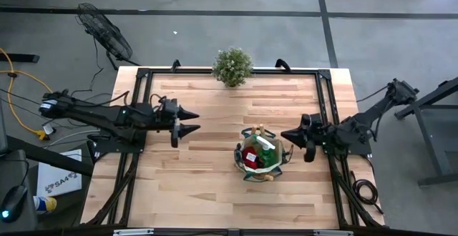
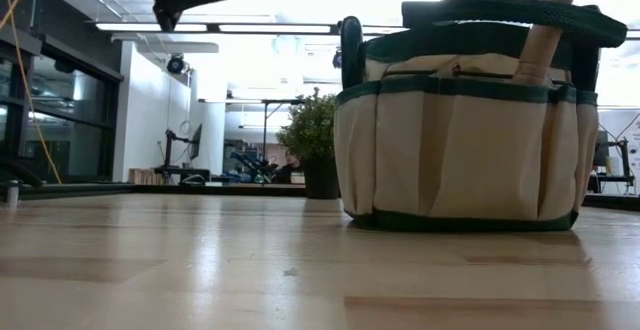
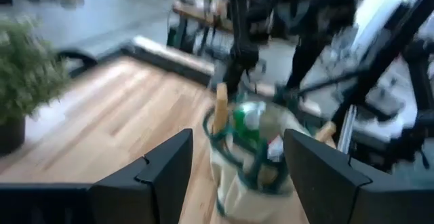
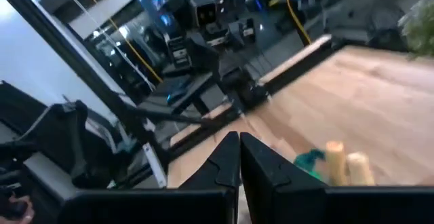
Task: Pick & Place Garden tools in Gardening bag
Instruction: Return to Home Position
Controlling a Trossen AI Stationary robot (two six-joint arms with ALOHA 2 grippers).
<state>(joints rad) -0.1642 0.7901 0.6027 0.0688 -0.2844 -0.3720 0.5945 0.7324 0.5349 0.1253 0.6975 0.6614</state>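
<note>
I am holding my left gripper wide and my right gripper pinched together, both empty, because, I judge, the garden tools are already sitting inside the gardening bag.

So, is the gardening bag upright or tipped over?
Upright: the gardening bag sits flat on its base, rim level, a wooden handle poking out.

Robotics lab or workshop. A butcher-block workbench in a black metal frame stands on a grey concrete floor beside a floor fan. Beyond it are ceiling strip lights, glass partitions, a yellow cable and further equipment stands.
</note>
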